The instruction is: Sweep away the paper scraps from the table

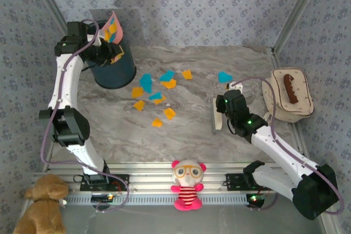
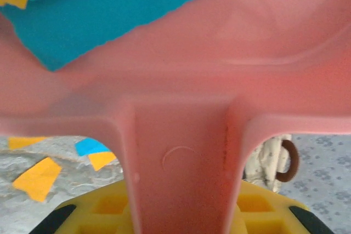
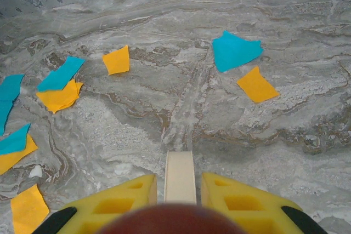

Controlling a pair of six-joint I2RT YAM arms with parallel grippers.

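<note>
Risk one: the pink plastic dustpan (image 1: 113, 27) is tipped over the dark blue round bin (image 1: 115, 72) with scraps on its tray. If you tilt it off-centre, pieces could flutter past the rim onto the grey marble-patterned table (image 1: 181, 135).

Risk two: most of the orange and cyan paper scraps (image 1: 146, 83) lie loose mid-table between the arms, and one cyan piece (image 1: 224, 76) sits apart near the right arm. A quick stroke would likely scatter such light paper instead of gathering it.

Pose: your left arm reaches up and back, and the left gripper (image 2: 184, 209) is pinching the dustpan's handle. Your right arm is bent low, and the right gripper (image 3: 178, 182) is pressed tight on the stem of a cream flat sweeping tool (image 1: 216, 114). Whether the tool's edge touches the table cannot be told.
</note>
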